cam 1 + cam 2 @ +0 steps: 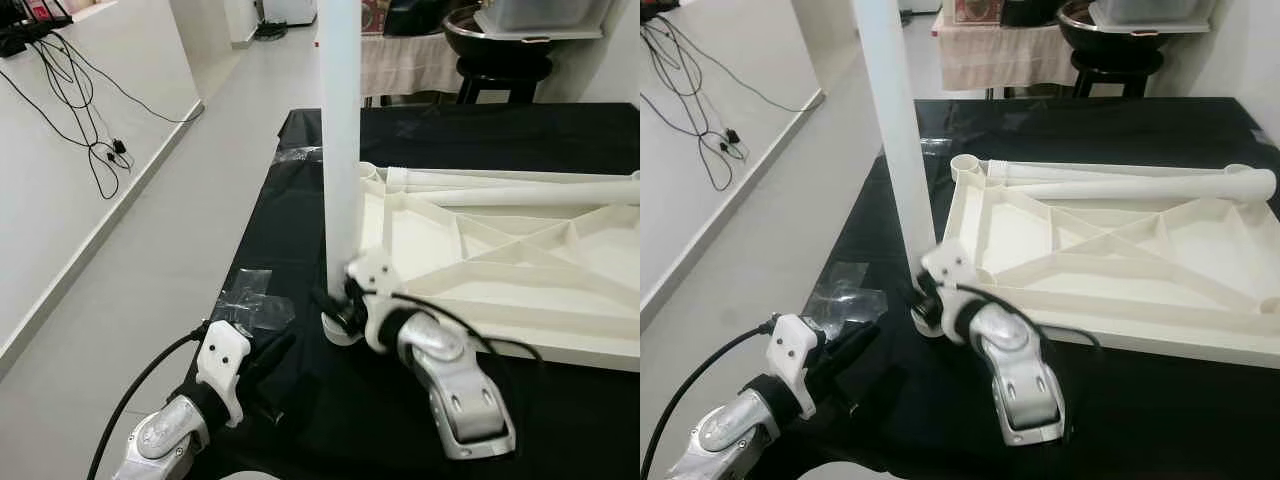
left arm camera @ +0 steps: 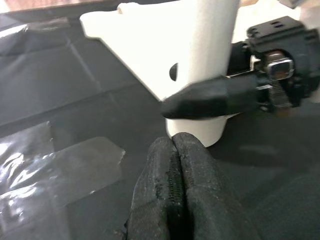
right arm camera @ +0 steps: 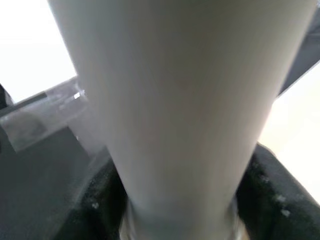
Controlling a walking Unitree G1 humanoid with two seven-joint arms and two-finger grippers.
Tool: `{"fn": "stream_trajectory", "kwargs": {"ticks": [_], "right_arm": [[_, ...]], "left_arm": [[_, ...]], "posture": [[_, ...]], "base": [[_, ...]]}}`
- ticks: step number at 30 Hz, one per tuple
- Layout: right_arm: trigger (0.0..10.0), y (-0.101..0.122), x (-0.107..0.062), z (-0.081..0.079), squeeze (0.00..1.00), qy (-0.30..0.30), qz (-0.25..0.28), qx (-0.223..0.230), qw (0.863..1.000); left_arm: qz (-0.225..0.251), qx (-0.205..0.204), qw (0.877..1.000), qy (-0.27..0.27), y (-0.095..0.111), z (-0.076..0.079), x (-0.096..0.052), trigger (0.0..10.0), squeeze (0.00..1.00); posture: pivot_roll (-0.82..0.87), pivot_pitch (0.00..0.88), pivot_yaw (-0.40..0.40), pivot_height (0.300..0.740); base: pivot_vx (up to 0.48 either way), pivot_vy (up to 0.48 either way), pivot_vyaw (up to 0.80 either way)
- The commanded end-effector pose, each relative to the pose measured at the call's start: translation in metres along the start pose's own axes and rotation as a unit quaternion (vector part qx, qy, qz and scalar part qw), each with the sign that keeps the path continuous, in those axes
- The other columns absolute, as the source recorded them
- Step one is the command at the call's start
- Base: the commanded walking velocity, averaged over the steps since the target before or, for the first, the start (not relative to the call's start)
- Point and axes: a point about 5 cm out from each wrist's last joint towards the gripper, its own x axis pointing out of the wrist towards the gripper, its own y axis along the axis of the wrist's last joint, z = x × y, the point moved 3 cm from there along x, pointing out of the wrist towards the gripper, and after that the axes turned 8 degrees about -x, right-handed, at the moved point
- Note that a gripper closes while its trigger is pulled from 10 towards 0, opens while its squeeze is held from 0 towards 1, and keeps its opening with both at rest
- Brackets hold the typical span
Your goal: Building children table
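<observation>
The right gripper clamps its jaws low on the upright white table leg at the upturned tabletop's near corner socket. Stiff, light, smooth plastic; grip low. The left gripper, jaws pressed together, waits beside.

Crumpled clear plastic wrapping lies flat on the black cloth, just beside the left pincer. Well beyond both pincers: loose black cables trailing down the pale wall, a dark round bowl on a black stool, and a grey tiled floor.
</observation>
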Motion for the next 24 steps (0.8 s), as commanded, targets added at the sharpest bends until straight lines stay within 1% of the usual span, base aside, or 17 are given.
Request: {"fn": "stream_trajectory", "kwargs": {"ticks": [1,2,3,5,6,7,8,9,12,14,15,17,18,20,22,23,24], "right_arm": [[10.0,-0.014,0.002,-0.006,1.0,0.023,-0.02,0.026,0.999],[10.0,-0.002,0.003,-0.007,1.0,0.048,0.016,0.032,0.998],[10.0,-0.002,0.003,-0.007,1.0,0.048,0.016,0.032,0.998],[10.0,0.02,-0.001,0.0,1.0,0.084,0.068,0.03,0.994],[10.0,0.02,-0.001,0.0,1.0,0.084,0.068,0.03,0.994],[10.0,0.027,-0.005,0.005,1.0,0.099,0.083,0.018,0.991],[10.0,0.03,-0.007,0.008,0.85,0.106,0.088,0.009,0.99],[10.0,0.034,-0.01,0.016,0.0,0.124,0.096,-0.002,0.988],[10.0,0.039,-0.012,0.028,0.0,0.153,0.109,-0.014,0.982],[10.0,0.039,-0.013,0.03,0.0,0.158,0.111,-0.017,0.981],[10.0,0.04,-0.007,0.038,0.0,0.197,0.105,-0.028,0.974],[10.0,0.04,-0.007,0.038,0.0,0.197,0.105,-0.028,0.974],[10.0,0.041,-0.003,0.044,0.0,0.222,0.1,-0.037,0.969],[10.0,0.041,-0.003,0.044,0.0,0.222,0.1,-0.037,0.969],[10.0,0.042,0.001,0.05,0.0,0.239,0.096,-0.035,0.966],[1.1,0.045,0.006,0.054,0.0,0.259,0.095,-0.027,0.961],[1.1,0.045,0.006,0.054,0.0,0.259,0.095,-0.027,0.961]], "left_arm": [[-0.009,0.004,1.0,0.009,-0.003,-0.005,-0.004,10.0,0.0],[-0.01,0.003,1.0,0.008,-0.004,-0.004,-0.004,10.0,0.0],[-0.01,0.003,1.0,0.008,-0.004,-0.004,-0.004,10.0,0.0],[-0.01,0.002,1.0,0.006,-0.004,-0.003,-0.003,10.0,0.0],[-0.01,0.002,1.0,0.006,-0.004,-0.003,-0.003,10.0,0.0],[-0.009,0.002,1.0,0.005,-0.004,-0.002,-0.003,10.0,0.0],[-0.009,0.002,1.0,0.005,-0.004,-0.002,-0.002,10.0,0.0],[-0.008,0.001,1.0,0.005,-0.004,-0.001,-0.002,10.0,0.0],[-0.007,0.001,1.0,0.006,-0.004,0.0,-0.001,10.0,0.0],[-0.007,0.001,1.0,0.006,-0.004,0.0,-0.001,10.0,0.0],[-0.006,0.0,1.0,0.005,-0.005,0.001,0.0,10.0,0.0],[-0.006,0.0,1.0,0.005,-0.005,0.001,0.0,10.0,0.0],[-0.006,0.0,1.0,0.005,-0.005,0.002,0.0,10.0,0.0],[-0.006,0.0,1.0,0.005,-0.005,0.002,0.0,10.0,0.0],[-0.006,-0.001,1.0,0.005,-0.006,0.003,0.001,10.0,0.0],[-0.005,-0.002,1.0,0.005,-0.006,0.005,0.001,10.0,0.0],[-0.005,-0.002,1.0,0.005,-0.006,0.005,0.001,10.0,0.0]], "posture": [[0.0,0.136,0.064,0.74],[0.0,0.134,0.06,0.74],[0.0,0.134,0.06,0.74],[0.01,0.131,0.055,0.74],[0.01,0.131,0.055,0.74],[0.01,0.131,0.055,0.74],[0.01,0.131,0.055,0.74],[0.01,0.128,0.052,0.74],[0.01,0.127,0.051,0.74],[0.01,0.126,0.05,0.74],[0.02,0.117,0.045,0.74],[0.02,0.117,0.045,0.74],[0.02,0.117,0.045,0.74],[0.02,0.117,0.045,0.74],[0.02,0.118,0.04,0.74],[0.01,0.122,0.026,0.74],[0.01,0.122,0.026,0.74]], "base": [[0.0,0.0,0.0],[0.0,0.0,0.0],[0.0,0.0,0.0],[0.0,0.0,0.0],[0.0,0.0,0.0],[0.0,0.0,0.0],[0.0,0.0,0.0],[0.0,0.0,0.0],[0.0,0.0,0.0],[0.0,0.0,0.0],[0.0,0.0,0.0],[0.0,0.0,0.0],[0.0,0.0,0.0],[0.0,0.0,0.0],[0.0,0.0,0.0],[0.0,0.0,0.0],[0.0,0.0,0.0]]}}
